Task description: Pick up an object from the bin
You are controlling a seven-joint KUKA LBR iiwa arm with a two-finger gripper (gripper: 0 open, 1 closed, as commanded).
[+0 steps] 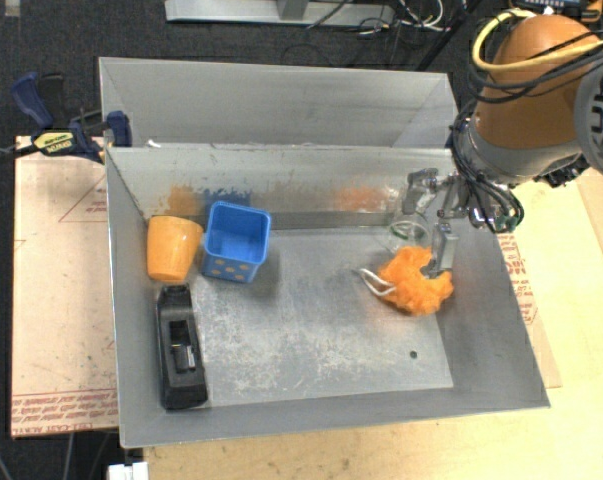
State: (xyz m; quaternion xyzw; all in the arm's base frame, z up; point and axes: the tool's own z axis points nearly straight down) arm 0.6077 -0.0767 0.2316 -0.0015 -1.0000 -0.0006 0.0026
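Note:
My gripper (423, 248) hangs low at the bin's right side, open, just over the upper edge of a fluffy orange thing (418, 286) with a white loop at its left. One fingertip (443, 262) touches the orange thing's top right; the other stands apart to its upper left. A clear cup sits between the fingers.
At the bin's left, an orange cup (172, 247) lies on its side next to a blue square cup (237, 241). A black tape dispenser (180, 348) lies below them along the left wall. The arm with its orange cover reaches in over the right rim.

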